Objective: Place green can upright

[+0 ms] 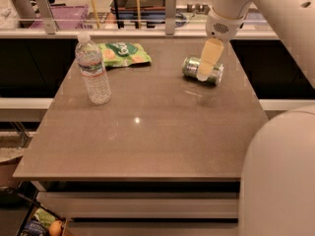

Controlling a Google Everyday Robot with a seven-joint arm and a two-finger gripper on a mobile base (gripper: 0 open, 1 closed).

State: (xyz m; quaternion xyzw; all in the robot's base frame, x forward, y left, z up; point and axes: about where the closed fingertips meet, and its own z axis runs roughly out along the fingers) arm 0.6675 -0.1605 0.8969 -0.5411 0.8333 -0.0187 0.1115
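The green can [191, 67] is a small shiny light-green drink can with silver ends. It lies on its side at the back right of the brown table [147, 132]. My gripper [205, 69] hangs down from the white arm at the top right. It is directly over the middle of the can, with its pale yellow tip overlapping the can's body. The part of the can behind the tip is hidden.
A clear water bottle [92, 70] stands upright at the back left. A flat green snack bag [123, 54] lies behind it near the back edge. A rail [147, 31] with posts runs behind the table. My white arm [278, 171] fills the right foreground.
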